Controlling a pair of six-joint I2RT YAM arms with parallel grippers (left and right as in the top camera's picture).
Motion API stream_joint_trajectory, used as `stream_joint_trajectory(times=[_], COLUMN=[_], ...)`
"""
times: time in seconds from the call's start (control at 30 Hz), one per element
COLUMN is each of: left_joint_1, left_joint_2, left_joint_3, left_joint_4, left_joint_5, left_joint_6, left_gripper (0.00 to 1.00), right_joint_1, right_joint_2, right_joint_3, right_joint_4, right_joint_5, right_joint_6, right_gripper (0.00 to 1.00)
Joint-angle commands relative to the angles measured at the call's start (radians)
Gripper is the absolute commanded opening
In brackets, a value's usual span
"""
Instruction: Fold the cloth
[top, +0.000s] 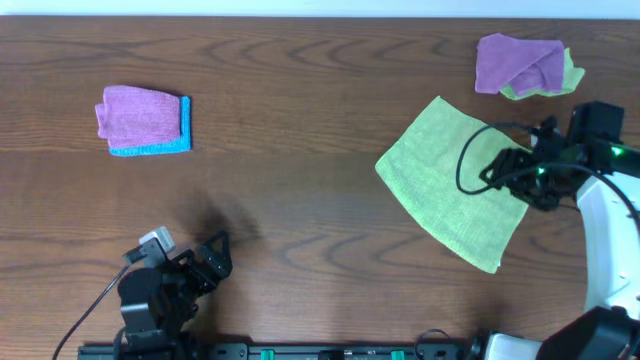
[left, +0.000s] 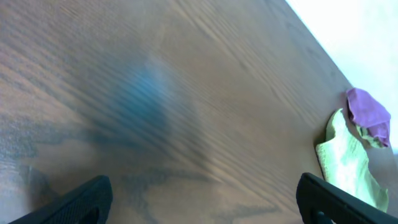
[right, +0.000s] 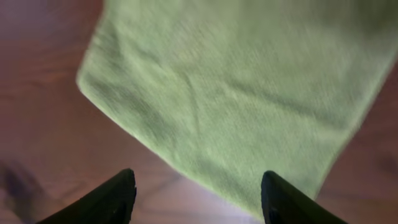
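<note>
The wooden table (top: 320, 210) fills the overhead view, dark brown with long grain. The green cloth (top: 450, 185) lies on it unfolded, a single flat layer turned at an angle, so that one corner points away from the robot and another toward it.

The right arm reaches over the cloth's right side, its black cable looping above the fabric. The right gripper (right: 199, 199) has its two dark fingers spread wide with nothing between them. In its wrist view they stand over the cloth's near edge and the bare wood beside it. The fingers do not touch the fabric.

The left gripper (left: 199, 205) is well apart from the green cloth, far to its left and nearer the robot. Its fingers are also spread and empty, over bare wood.

Far left of the green cloth lies a folded purple and blue pile (top: 147, 121), purple on top. Near the green cloth's far corner, a crumpled purple cloth (top: 520, 63) rests on another green piece.
</note>
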Motion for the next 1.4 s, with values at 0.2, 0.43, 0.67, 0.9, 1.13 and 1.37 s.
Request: stream_joint_trajectory(times=[0.2,0.43,0.67,0.9,1.13,1.37], left_joint_1=[-0.005,-0.005,-0.115,-0.313,-0.346,-0.346], left_joint_2=[0.467,0.799,0.972,1.031,1.033,1.033], left_joint_3=[0.273,0.460,0.527,0.529,0.529,0.529], left_joint_4=[0.011,-0.002,-0.038,-0.037,-0.037,-0.037], left_joint_5=[0.085,0.263,0.335,0.258,0.258,0.291], left_joint_6=[0.059,0.141,0.208,0.210,0.210,0.210], left_gripper=[0.96,0.96,0.96,0.96,0.96,0.96], right_joint_1=[0.207,0.295,0.311,0.311,0.311,0.311], right_joint_2=[0.192,0.384,0.526,0.596,0.656,0.679], right_joint_3=[0.001,0.023,0.205,0.370,0.413,0.413], right_joint_4=[0.215,0.423,0.453,0.444,0.423,0.424], right_joint_5=[-0.051,-0.060,-0.065,0.029,0.104,0.171], right_joint_6=[0.073,0.169,0.179,0.202,0.201,0.200], right_gripper=[0.66,0.66,0.66,0.66,0.66,0.65])
